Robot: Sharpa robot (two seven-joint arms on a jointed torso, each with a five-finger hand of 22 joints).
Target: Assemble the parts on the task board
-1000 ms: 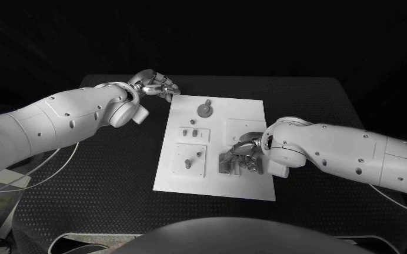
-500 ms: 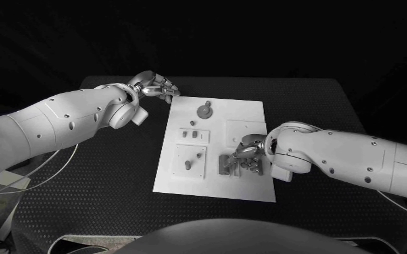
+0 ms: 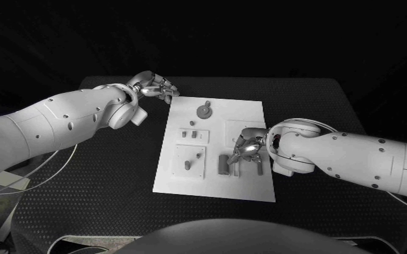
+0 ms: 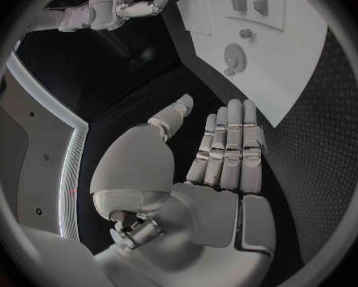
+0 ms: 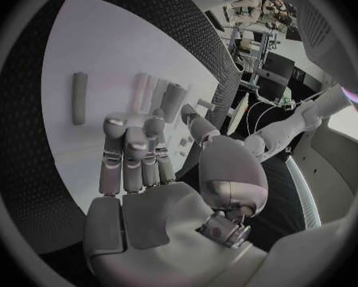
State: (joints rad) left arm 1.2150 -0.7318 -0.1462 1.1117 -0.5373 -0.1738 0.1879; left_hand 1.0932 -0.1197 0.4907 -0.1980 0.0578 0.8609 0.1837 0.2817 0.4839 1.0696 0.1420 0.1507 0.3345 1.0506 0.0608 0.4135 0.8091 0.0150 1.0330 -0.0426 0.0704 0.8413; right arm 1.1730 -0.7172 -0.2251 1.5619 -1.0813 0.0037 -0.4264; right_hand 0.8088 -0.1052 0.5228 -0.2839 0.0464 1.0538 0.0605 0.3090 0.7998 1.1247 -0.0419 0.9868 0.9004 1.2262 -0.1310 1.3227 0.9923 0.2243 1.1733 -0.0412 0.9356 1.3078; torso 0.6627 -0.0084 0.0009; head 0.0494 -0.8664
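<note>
Task board point(image 3: 216, 148), the white plate, lies at the centre of the frame on the black table point(image 3: 102, 195), and we see the small grey parts spread across it. A round part point(image 3: 204, 110) with a knob sits near the board's upper edge. Below it, two small upright pieces point(image 3: 193, 132) stand on a raised panel, and a peg point(image 3: 188, 164) stands on a second raised panel at lower left. A rod-shaped part point(image 3: 223, 164) lies flat at lower centre of the board, just left of the right hand point(image 3: 249, 148).

We find that right hand over the board's right-hand half, its fingers point(image 3: 246, 157) pointing down at the surface beside the rod. In the right wrist view its fingers point(image 5: 130, 153) stretch forward, side by side, over the white plate point(image 5: 99, 57), with the rod point(image 5: 79, 97) lying apart from the fingertips; we see nothing in its grasp.

The left hand point(image 3: 153, 85) hangs at the board's upper left corner, off the plate and over the dark table. In the left wrist view its fingers point(image 4: 230, 140) are straight, held together, with the thumb set apart, holding nothing, and the board's corner point(image 4: 251, 51) lies beyond the fingertips.
</note>
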